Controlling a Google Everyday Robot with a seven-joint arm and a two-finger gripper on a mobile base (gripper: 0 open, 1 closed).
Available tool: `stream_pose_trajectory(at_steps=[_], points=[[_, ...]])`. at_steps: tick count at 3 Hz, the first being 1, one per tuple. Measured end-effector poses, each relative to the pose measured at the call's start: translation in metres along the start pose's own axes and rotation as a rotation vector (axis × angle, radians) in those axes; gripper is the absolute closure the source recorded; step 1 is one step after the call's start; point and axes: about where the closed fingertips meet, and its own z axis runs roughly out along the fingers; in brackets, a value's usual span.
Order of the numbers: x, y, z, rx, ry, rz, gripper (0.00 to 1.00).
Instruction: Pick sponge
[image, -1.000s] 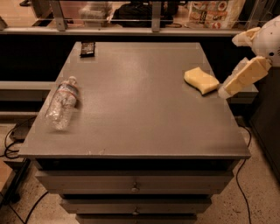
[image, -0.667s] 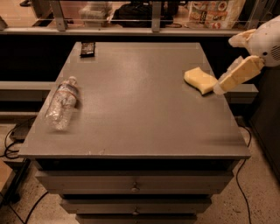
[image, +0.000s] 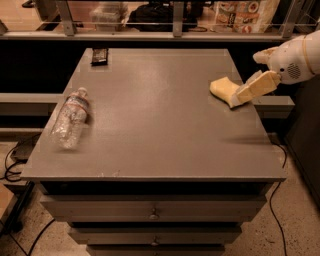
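Pale yellow sponge (image: 223, 90) lies flat just beside end effector (image: 248, 78).

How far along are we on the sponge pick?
Done: the gripper is at the table's right edge, right beside the sponge.
In hand: the approach. The gripper overlaps the sponge's right end in this view, but contact is unclear.
Left: grasping and lifting. The sponge lies flat on the table, not yet raised.
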Motion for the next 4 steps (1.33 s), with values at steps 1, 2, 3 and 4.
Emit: stream_pose_trajectory(at_steps=[1,2,3,4], points=[[0.008,-0.015,0.021,0.000,-0.055,0.039,0.00],[0.019,-0.030,0.046,-0.026,-0.069,0.060,0.00],[0.041,-0.042,0.073,-0.045,-0.045,0.101,0.00],[0.052,-0.044,0.085,-0.056,-0.028,0.124,0.00]])
